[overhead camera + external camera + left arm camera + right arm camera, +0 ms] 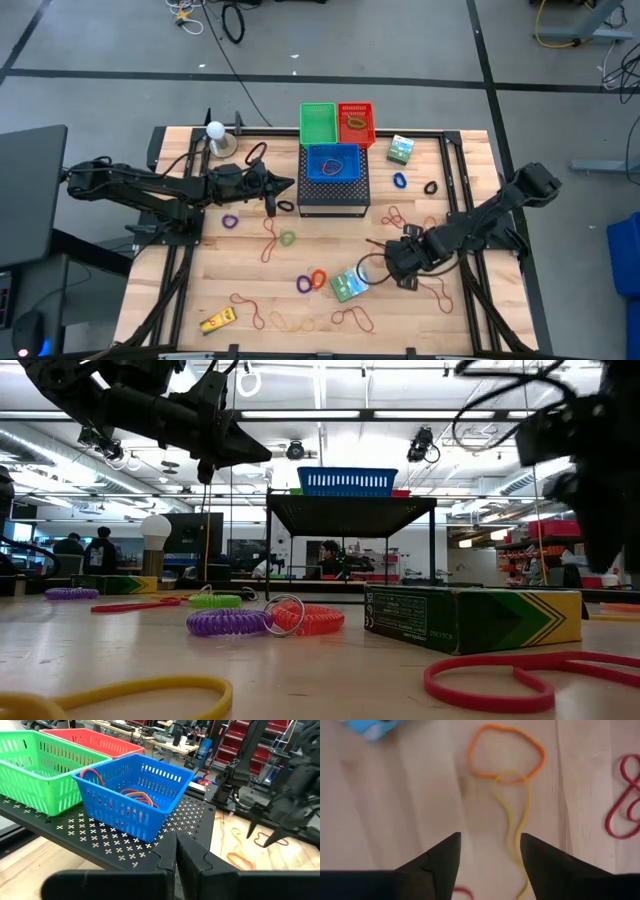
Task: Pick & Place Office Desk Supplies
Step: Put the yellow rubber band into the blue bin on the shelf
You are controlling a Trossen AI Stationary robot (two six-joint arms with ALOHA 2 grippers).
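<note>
Right gripper (490,852) low over the table at lower right of the high view, fingers wide, nothing held — a yellow band (512,815) and orange band (505,755) lie on the wood just ahead of its tips. Green box (349,285) sits just beside it, purple ring (304,284) and orange ring (319,277) touching nearby. Further back, left gripper (272,203) pinched shut, empty, left of the black mesh box (334,196) with the blue basket (132,795) on top.
</note>
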